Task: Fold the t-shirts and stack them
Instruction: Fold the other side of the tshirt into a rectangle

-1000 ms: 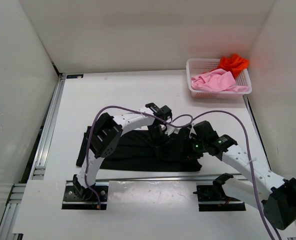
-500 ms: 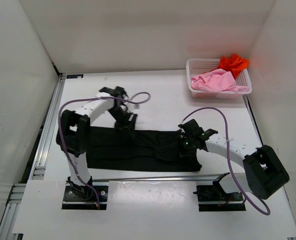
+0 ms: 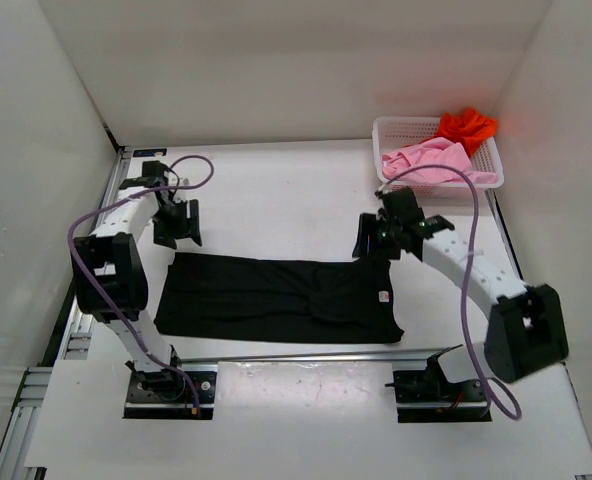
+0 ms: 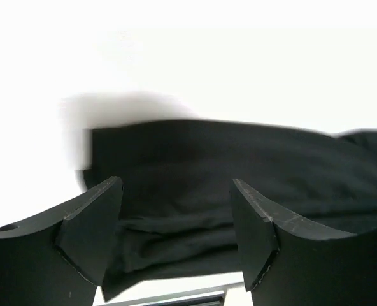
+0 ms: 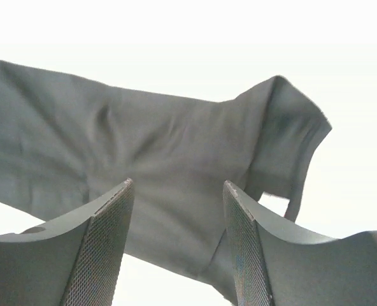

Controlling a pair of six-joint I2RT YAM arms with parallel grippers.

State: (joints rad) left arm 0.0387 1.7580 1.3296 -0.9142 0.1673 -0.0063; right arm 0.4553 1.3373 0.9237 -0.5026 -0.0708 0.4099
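Observation:
The black t-shirt (image 3: pixel 276 298) lies flat on the white table as a long folded band, with a small tag near its right end. My left gripper (image 3: pixel 176 236) hovers open just beyond its far left corner. My right gripper (image 3: pixel 370 244) hovers open over its far right corner. In the left wrist view the black t-shirt (image 4: pixel 207 159) shows past the left gripper (image 4: pixel 176 220), with nothing between its fingers. In the right wrist view the black t-shirt (image 5: pixel 144 140) lies under the empty right gripper (image 5: pixel 177 220). The pink t-shirt (image 3: pixel 431 160) and the orange-red t-shirt (image 3: pixel 466 125) sit bunched in the basket.
A light pink mesh basket (image 3: pixel 384 128) stands at the back right corner. An aluminium rail (image 3: pixel 98 235) runs along the table's left side, and a metal strip (image 3: pixel 276 355) lies along the near edge by the arm bases. White walls close in three sides.
Both arms have drawn away from the middle of the black shirt, the left to the far left, the right to the far right. Both grippers have opened, and the shirt lies uncovered.

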